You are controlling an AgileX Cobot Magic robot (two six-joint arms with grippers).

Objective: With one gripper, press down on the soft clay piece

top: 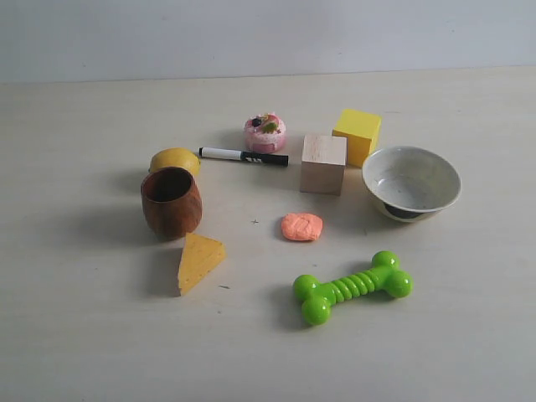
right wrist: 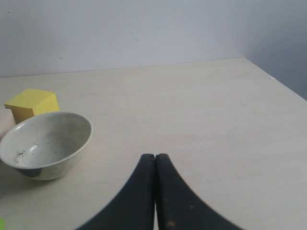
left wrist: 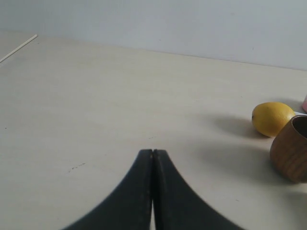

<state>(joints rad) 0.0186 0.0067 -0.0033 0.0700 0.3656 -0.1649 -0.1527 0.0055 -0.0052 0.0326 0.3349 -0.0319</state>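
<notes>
We have the left gripper [left wrist: 152,154] and the right gripper [right wrist: 155,157] each closed tight on nothing, which we judge gives a blunt pressing tip, while the soft clay piece [top: 301,226] lies free between the wooden cube [top: 323,163] and the green bone toy [top: 352,287], touching neither.
</notes>
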